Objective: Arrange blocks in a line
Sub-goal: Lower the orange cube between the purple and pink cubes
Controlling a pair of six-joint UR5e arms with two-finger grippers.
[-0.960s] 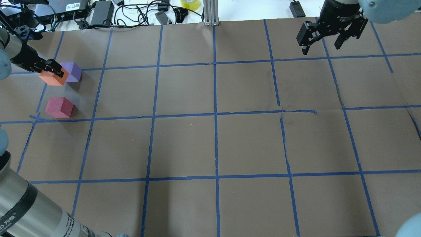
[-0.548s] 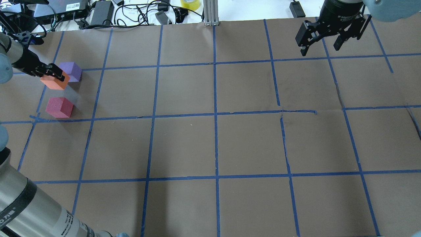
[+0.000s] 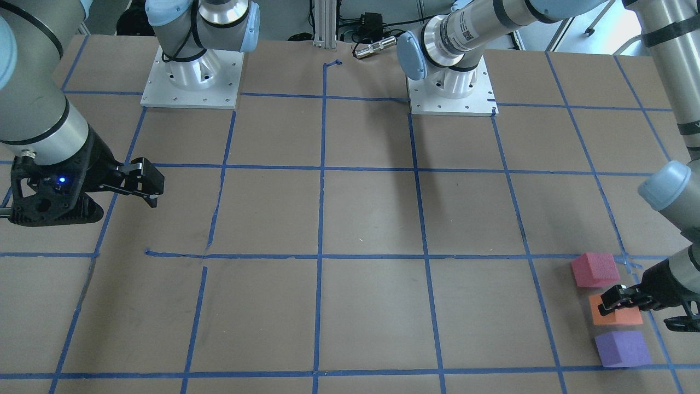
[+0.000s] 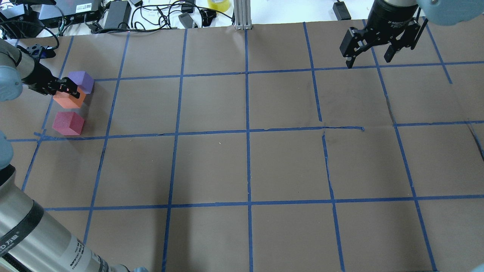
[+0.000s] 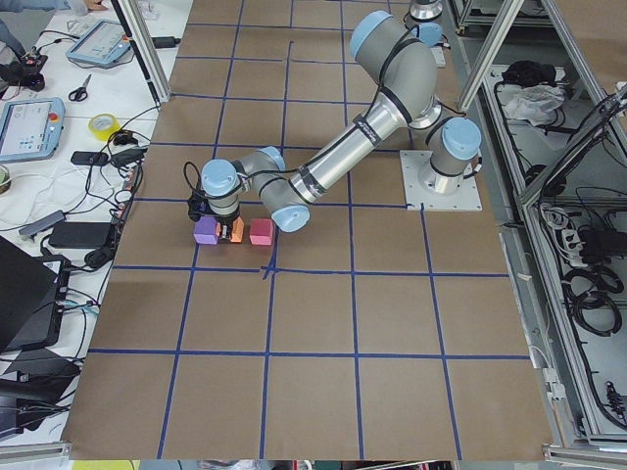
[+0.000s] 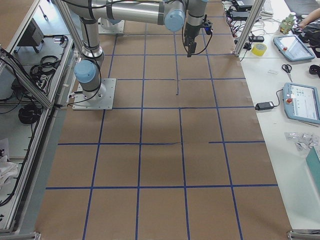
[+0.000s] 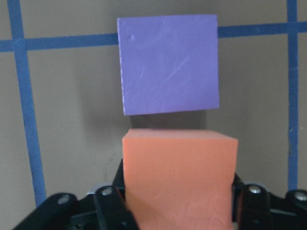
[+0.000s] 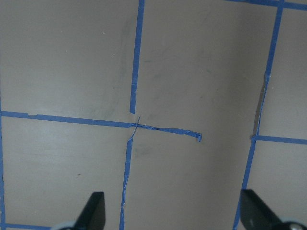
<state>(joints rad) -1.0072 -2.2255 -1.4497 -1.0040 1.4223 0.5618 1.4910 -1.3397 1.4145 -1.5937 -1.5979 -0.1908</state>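
Three foam blocks sit at the table's far left. The purple block (image 4: 81, 81) (image 3: 622, 348) (image 7: 169, 64) is farthest from me. The reddish-pink block (image 4: 68, 123) (image 3: 594, 269) is nearest. My left gripper (image 4: 66, 89) (image 3: 618, 300) is shut on the orange block (image 4: 70, 100) (image 3: 615, 317) (image 7: 180, 177). It holds it between the other two, at or just above the table, with a small gap to the purple block. The three roughly line up in the exterior left view, with the orange block (image 5: 236, 232) in the middle. My right gripper (image 4: 368, 53) (image 3: 146, 186) is open and empty at the far right.
The table is brown paper (image 4: 245, 166) with a blue tape grid. Cables, power bricks and a yellow tape roll (image 4: 218, 4) lie beyond the far edge. A metal post (image 4: 242, 15) stands at the far middle.
My left gripper has carried the orange block down and slightly right, into the gap between the purple and reddish-pink blocks. The right gripper has barely moved.
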